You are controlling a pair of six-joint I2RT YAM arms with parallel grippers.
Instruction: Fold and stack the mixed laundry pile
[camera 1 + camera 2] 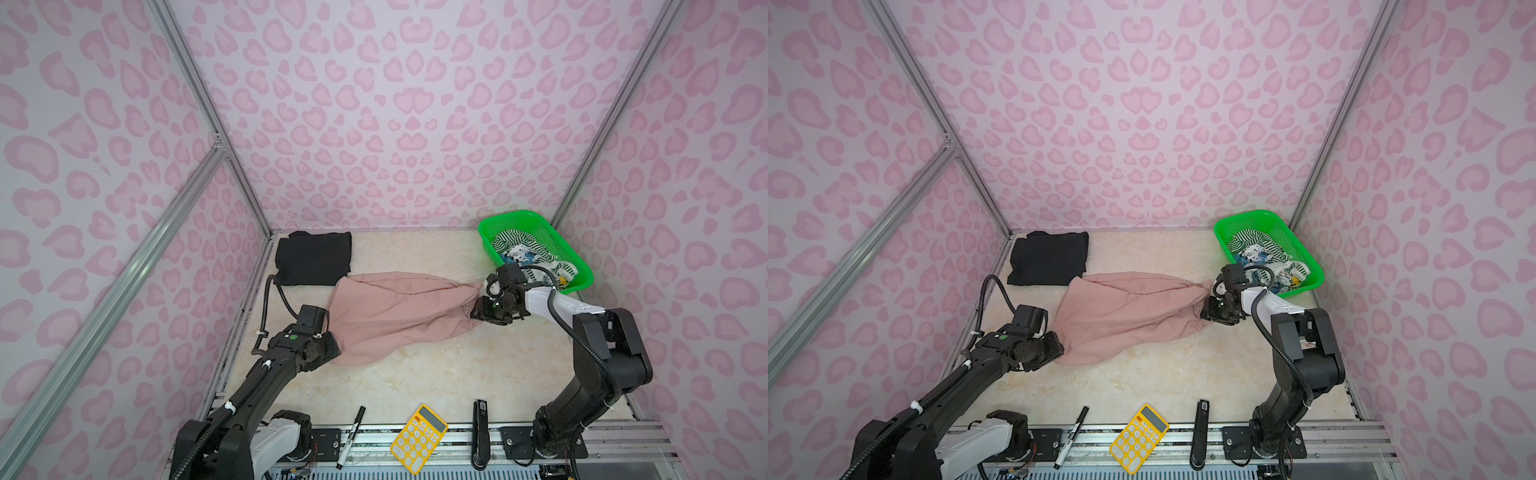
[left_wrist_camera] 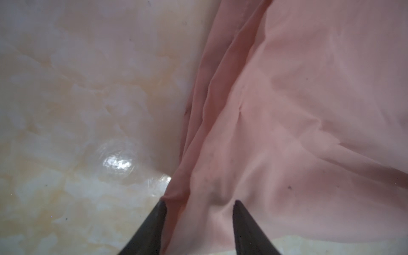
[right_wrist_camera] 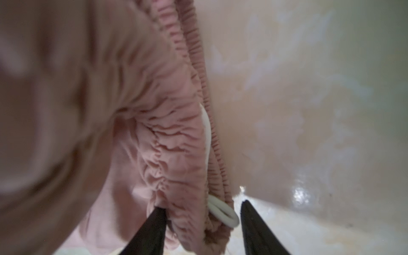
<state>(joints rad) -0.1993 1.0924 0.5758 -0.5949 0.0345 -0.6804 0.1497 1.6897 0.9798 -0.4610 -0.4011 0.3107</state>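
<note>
– Though only fingertips show in the wrist views, left gripper (image 2: 199,202) is closing on a fold of the dusty-pink shorts (image 1: 399,307), right gripper (image 3: 201,204) is closing on their gathered waistband beside the white cord (image 3: 223,213).
– Shorts where?
– Stretched across the table (image 1: 436,374) between both. Folded black garment (image 1: 313,259) back-left corner; striped piece (image 1: 515,240), printed piece (image 1: 519,252) in green basket (image 1: 540,228), partly hidden behind right wrist.

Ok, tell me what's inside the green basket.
In the green basket lie a black-white striped piece and a blue-white printed piece. Whatever lies beneath them is covered.
</note>
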